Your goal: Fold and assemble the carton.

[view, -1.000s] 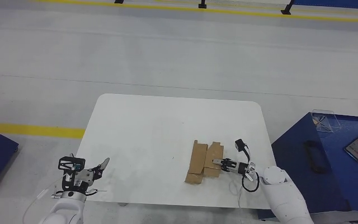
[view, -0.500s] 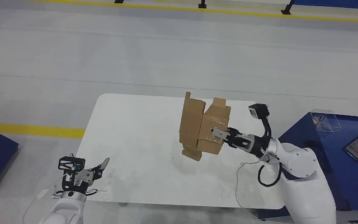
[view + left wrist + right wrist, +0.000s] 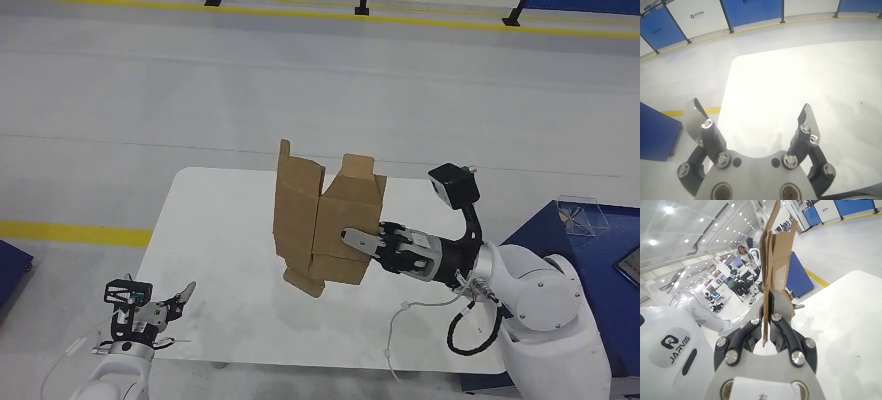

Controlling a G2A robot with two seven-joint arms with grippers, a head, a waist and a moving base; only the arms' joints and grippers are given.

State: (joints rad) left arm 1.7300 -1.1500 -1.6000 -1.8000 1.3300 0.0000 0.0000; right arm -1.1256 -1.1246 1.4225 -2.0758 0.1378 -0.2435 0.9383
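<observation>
1. Flattened brown corrugated-cardboard carton (image 3: 325, 235): matte panels with creased fold lines and notched flaps. It stands on edge at the centre of the top view, lifted clear of the table. It hides the middle of the tabletop and part of its far edge. The right wrist view shows it edge-on (image 3: 776, 256), its layers pressed together, with a pale rectangular patch on one face.
2. Right gripper (image 3: 350, 238): metal fingers on black links, clenched on the carton's lower right panel, with the cardboard sandwiched between them (image 3: 768, 292).
3. Left gripper (image 3: 178, 300): at the lower left of the top view, by the table's near-left edge. Its curved metal fingers with ribbed black pads are spread wide and grasp nothing (image 3: 750, 103).
4. White rounded-corner table (image 3: 230, 230): a smooth, glossy top.
5. Blue cabinet (image 3: 570, 290): at the right edge of the top view, just beside the table.
6. Yellow floor stripe (image 3: 70, 234): at the left edge of the top view.
</observation>
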